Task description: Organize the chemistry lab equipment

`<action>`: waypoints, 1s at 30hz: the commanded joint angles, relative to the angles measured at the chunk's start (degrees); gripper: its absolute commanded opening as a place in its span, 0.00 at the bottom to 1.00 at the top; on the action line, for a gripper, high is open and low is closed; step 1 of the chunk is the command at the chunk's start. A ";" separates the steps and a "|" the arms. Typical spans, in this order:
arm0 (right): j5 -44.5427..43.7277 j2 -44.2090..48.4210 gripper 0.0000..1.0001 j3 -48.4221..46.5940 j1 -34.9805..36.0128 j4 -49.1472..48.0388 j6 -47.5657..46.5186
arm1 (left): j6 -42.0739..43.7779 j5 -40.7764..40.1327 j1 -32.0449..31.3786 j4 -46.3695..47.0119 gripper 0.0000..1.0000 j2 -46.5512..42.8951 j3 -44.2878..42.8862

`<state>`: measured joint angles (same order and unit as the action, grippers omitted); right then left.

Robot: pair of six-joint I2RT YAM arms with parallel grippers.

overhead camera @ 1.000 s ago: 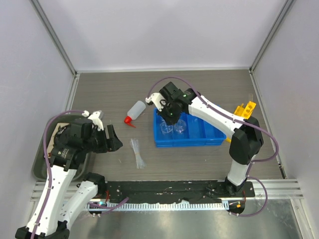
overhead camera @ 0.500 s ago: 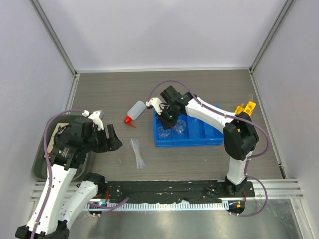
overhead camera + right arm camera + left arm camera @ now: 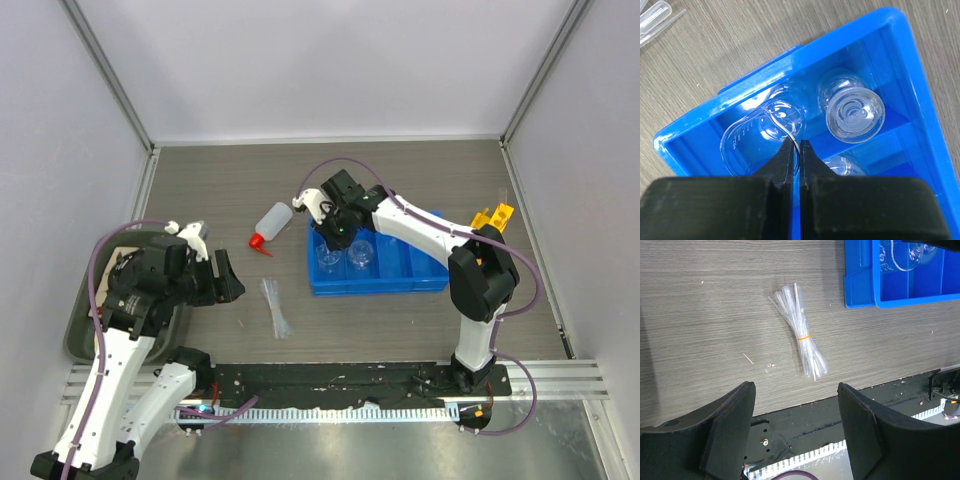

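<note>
My right claw (image 3: 795,150) is clenched on the rim of the glass beaker (image 3: 757,132), with the thin glass wall pinched between the two fingertips. The beaker sits upright in the end compartment of the blue bin (image 3: 790,55), just beside the glass flask (image 3: 854,112) in the same compartment. More glass shows in the next compartment over, too cut off to name. I can't tell if the beaker base is down on the bin floor or hanging just above it. I judge the step as placing the beaker, so the job is a clean set-down. I should go straight down with no tilt until the base seats, then open only a little, since the flask is close and a wide swing could knock it. I should pull straight up so the fingertip at the rim doesn't hook it and tip the beaker. A rim pinch is a slippery hold, so no sideways drag. My left claw (image 3: 795,386) is released with the jaws wide apart. It holds nothing and hovers over the desk (image 3: 715,315) above the banded pipette bundle (image 3: 800,335), which lies flat near the bin corner. It is probably the next pick. The white squeeze bottle (image 3: 270,222) lies on its side on the desk left of the bin, and the yellow rack (image 3: 492,217) is past the bin's far right end.
</note>
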<state>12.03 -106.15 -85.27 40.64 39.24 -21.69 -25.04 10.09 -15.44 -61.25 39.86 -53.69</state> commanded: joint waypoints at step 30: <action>-1.13 3.49 0.39 2.22 -0.13 -2.34 3.59 | 0.16 -0.68 -0.20 -0.71 0.71 0.22 -3.44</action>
<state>11.44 -107.22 -79.99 40.60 36.36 -18.87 -25.06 9.54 -15.49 -61.63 40.38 -54.46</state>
